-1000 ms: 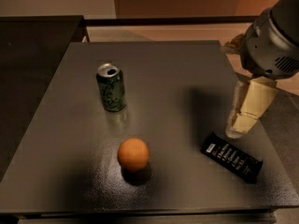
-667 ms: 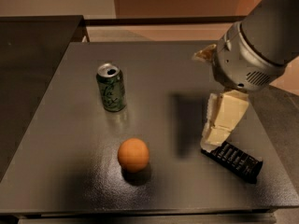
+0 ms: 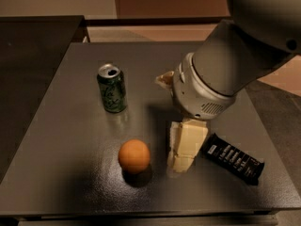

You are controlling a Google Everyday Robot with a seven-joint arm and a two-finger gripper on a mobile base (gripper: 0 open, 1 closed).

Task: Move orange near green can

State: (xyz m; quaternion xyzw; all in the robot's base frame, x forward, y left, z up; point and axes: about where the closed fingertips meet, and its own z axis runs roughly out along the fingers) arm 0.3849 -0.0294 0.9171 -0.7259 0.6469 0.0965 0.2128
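Observation:
The orange [image 3: 134, 156] sits on the dark table [image 3: 70, 126] near its front edge. The green can [image 3: 112, 88] stands upright behind and a little left of it, about a can's height away, silver top and opening showing. My gripper [image 3: 180, 164] hangs down from the large grey arm [image 3: 225, 74], its cream tip well above the table just right of the orange, a short gap between them. It holds nothing that I can see.
A flat black snack bar wrapper [image 3: 233, 157] lies on the table right of the gripper. The table's front edge runs along the bottom of the view. A darker counter [image 3: 33, 36] adjoins at the far left.
The arm has swung left and forward across the table, bringing the gripper from beside the wrapper to just right of the orange. The orange, can and wrapper have not moved.

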